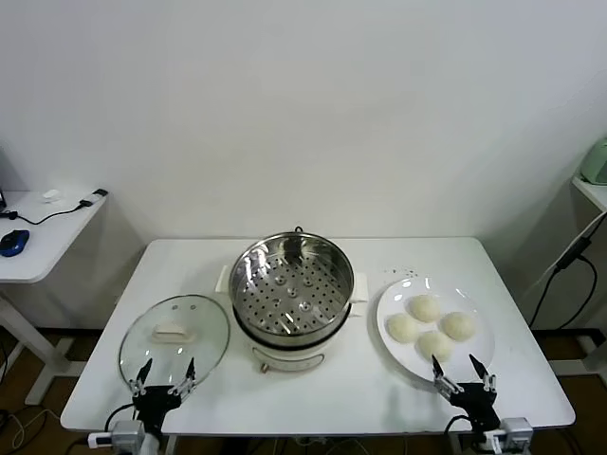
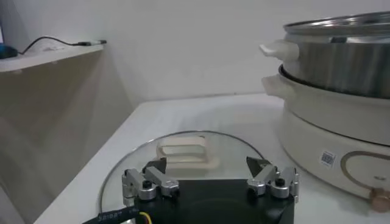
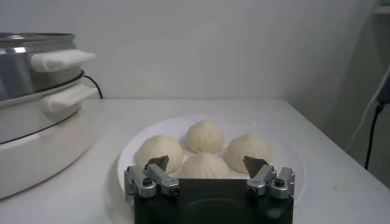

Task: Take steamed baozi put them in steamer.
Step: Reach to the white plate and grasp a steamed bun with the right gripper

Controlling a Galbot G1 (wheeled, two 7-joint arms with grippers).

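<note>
Four steamed baozi [image 1: 431, 327] lie together on the white plate [image 1: 391, 300], to the right of the steamer [image 1: 291, 284] in the middle of the table [image 1: 190, 261]. The right gripper [image 1: 462, 371] hangs released at the plate's near edge; the left gripper [image 1: 163, 373], also released, hangs over the glass lid [image 1: 174, 338].

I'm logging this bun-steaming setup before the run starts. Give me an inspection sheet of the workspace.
Surface: white table, bare along the front edge.
Job's things: four buns on a white plate; steamer mid-table, open, tray holding nothing.
Clutter: glass lid lying flat left of the steamer.
Grippers: left gripper open at the front edge by the lid; right gripper open at the front edge by the plate; neither holds anything.
Cables: black cord hanging at right.
Surroundings: side desk with a mouse at left; white wall behind.
</note>
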